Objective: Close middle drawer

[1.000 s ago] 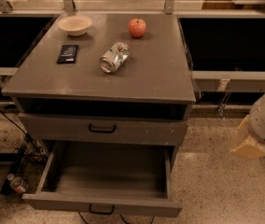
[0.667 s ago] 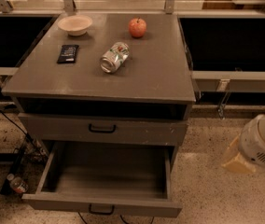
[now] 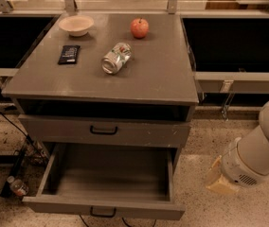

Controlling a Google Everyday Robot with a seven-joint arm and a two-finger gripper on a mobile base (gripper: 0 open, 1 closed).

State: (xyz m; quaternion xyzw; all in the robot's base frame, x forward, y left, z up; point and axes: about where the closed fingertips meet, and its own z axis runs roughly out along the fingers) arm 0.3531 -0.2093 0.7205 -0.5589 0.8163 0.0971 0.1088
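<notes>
The middle drawer (image 3: pixel 107 206) is pulled out at the bottom of the grey cabinet. It is a wide grey box with a bare flat floor, a low front panel and a small black bar handle (image 3: pixel 102 214). My gripper (image 3: pixel 219 178) is at the lower right, on the end of the white arm (image 3: pixel 260 150). It hangs above the floor to the right of the drawer's right side, apart from it. Above the open drawer is a shut grey drawer front (image 3: pixel 54 129) with its own black handle (image 3: pixel 103 130).
On the cabinet top (image 3: pixel 163 79) are a pale bowl (image 3: pixel 76 25), a red apple (image 3: pixel 139 28), a can lying on its side (image 3: pixel 116 58) and a black bar (image 3: pixel 69 54). A small bottle (image 3: pixel 17 187) and cables (image 3: pixel 18 162) lie on the speckled floor at the left.
The arm and gripper have moved down and to the left, closer to the open drawer's right side. The drawer and the things on the cabinet top have not moved.
</notes>
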